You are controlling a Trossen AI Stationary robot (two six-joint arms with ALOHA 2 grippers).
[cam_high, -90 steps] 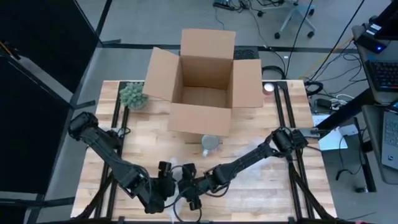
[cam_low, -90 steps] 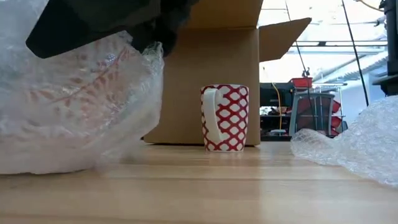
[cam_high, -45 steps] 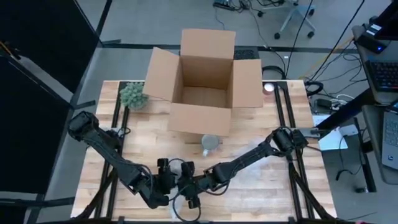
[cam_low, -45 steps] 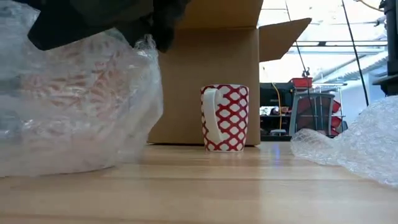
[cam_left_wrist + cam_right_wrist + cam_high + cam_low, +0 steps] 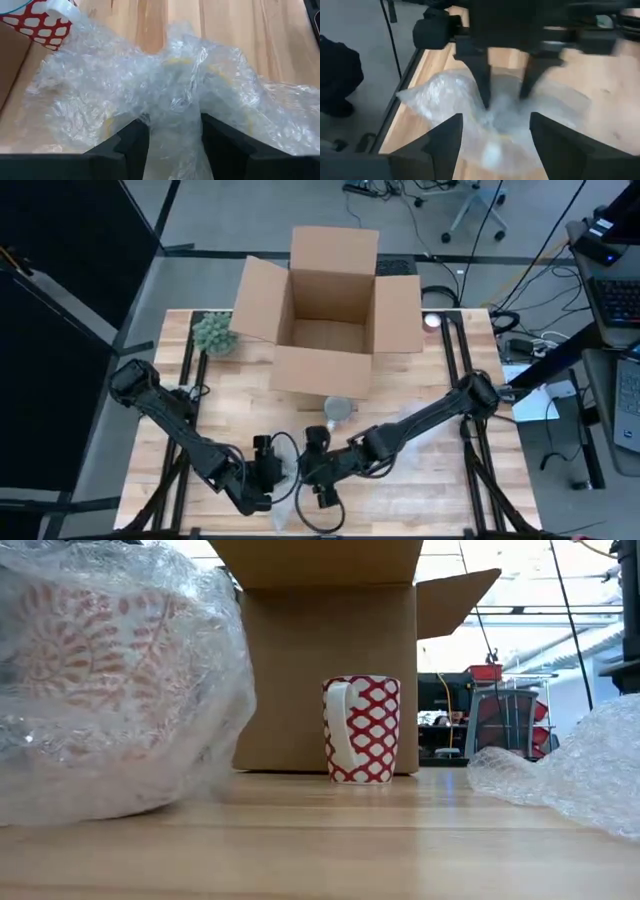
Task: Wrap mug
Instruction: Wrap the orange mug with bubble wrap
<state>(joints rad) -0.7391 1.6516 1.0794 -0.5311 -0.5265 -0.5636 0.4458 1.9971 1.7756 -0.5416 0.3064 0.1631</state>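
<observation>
Down at the bench's (image 5: 440, 470) near edge, the left gripper (image 5: 272, 471) jaws pinch a fold of bubble wrap (image 5: 165, 95) bundled around a red-patterned mug (image 5: 95, 650), the right gripper (image 5: 318, 478) jaws stand apart facing them, and a red-and-white mug (image 5: 361, 729) stands before the cardboard box (image 5: 325, 310).

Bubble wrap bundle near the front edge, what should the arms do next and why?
Probably bring the open right gripper back to pinch the loose bubble wrap, since the left gripper holds only one fold, and the wrapped mug looks loosely covered.
</observation>
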